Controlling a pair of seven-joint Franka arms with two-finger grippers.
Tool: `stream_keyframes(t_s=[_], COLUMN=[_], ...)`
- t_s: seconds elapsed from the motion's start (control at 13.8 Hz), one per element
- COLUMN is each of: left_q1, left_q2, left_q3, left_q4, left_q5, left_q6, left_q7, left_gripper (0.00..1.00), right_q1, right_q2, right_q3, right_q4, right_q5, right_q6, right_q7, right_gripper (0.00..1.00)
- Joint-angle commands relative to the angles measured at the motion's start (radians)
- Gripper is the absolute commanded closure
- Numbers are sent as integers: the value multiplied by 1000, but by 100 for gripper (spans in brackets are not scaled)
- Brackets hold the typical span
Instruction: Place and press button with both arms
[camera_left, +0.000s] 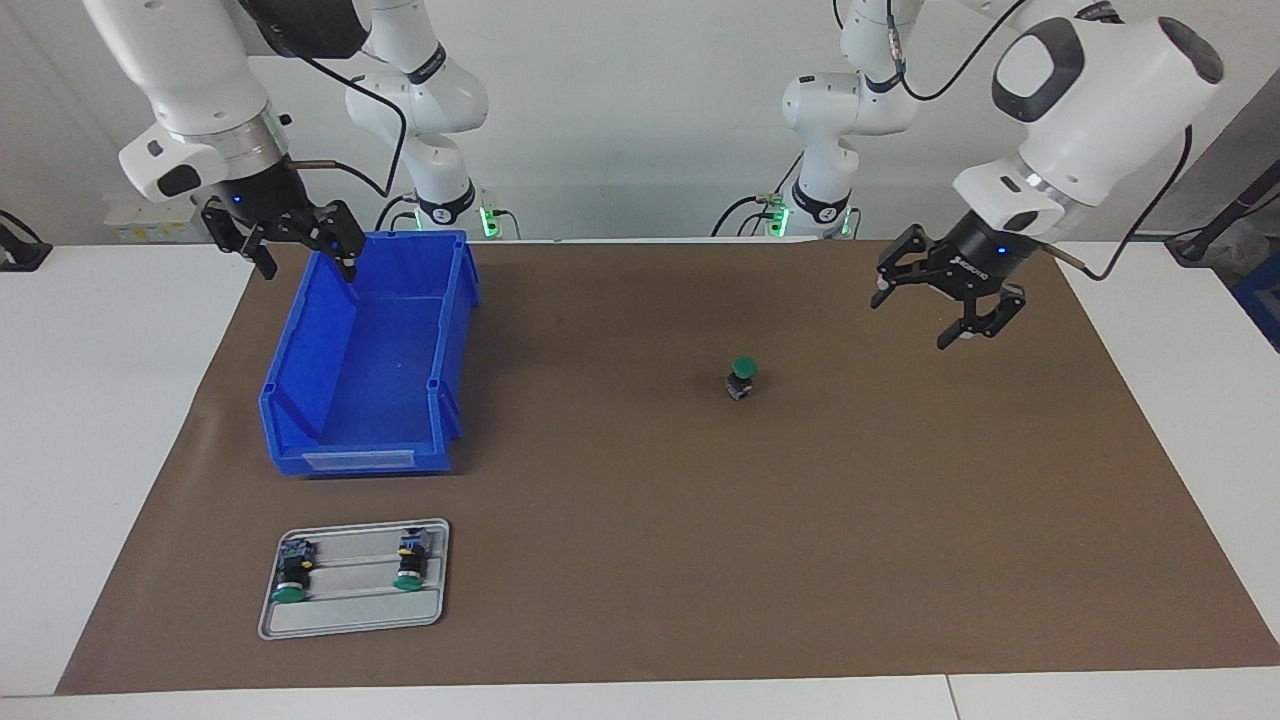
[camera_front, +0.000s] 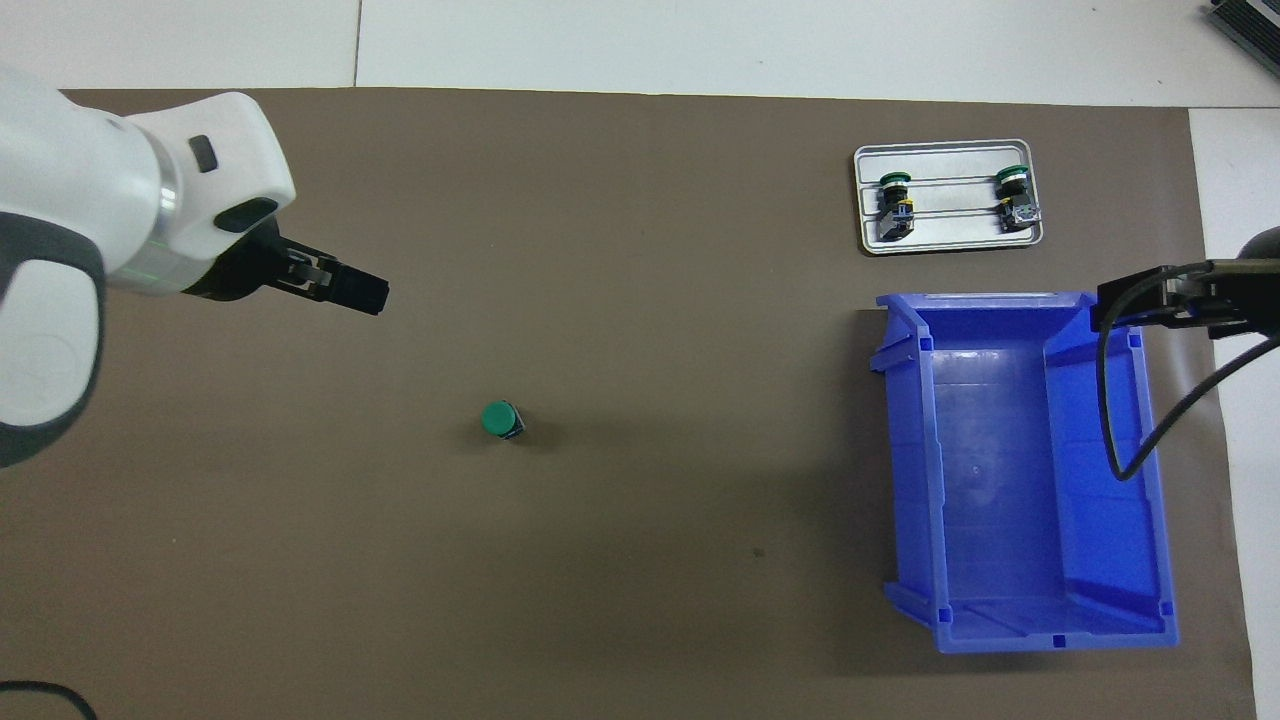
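One button (camera_left: 741, 377) with a green cap stands upright on the brown mat near the middle of the table; the overhead view (camera_front: 500, 420) shows it from above. My left gripper (camera_left: 912, 322) is open and empty. It hangs in the air over the mat, toward the left arm's end from the button and clear of it; it also shows in the overhead view (camera_front: 365, 295). My right gripper (camera_left: 310, 272) is open and empty, held over the rim of the blue bin (camera_left: 300, 340) at the right arm's end; it also shows in the overhead view (camera_front: 1110, 308).
The blue bin (camera_front: 910, 450) has nothing in it. A grey tray (camera_left: 350, 615) lies farther from the robots than the bin, with two more green-capped buttons (camera_left: 290, 578) (camera_left: 408, 565) lying on it; the overhead view shows the tray (camera_front: 950, 240) too.
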Motion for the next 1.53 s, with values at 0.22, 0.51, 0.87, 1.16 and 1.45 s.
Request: stream_keyframes(t_s=[0.22,0.51,0.87,1.16,1.45], left_q1=[-142,-191,-195,-225,-231], left_q2=[-107,-76,-61,-29,-30], left_q3=[13,11,11,11,11], left_q4=[-312,-487,-555,-602,-630], left_q5=[47,47,48,47,48], left_q6=[119,407,503,551,552], left_q7=[-318,-350,-355,-356,-356], left_gripper=[100,100,100,100,100], right_q1=[-10,-10,-10,-10,-10], right_q2=[-18,-20,-18,-18,-20], right_q3=[2,2,2,2,2], right_q4=[-20,-20,-20,-20,-20], right_q5=[19,19,19,19,19], right_q6=[-2,-2,-2,-2,-2], right_q7=[-16,-16,-16,-16,-16], right_gripper=[0,0,0,0,0])
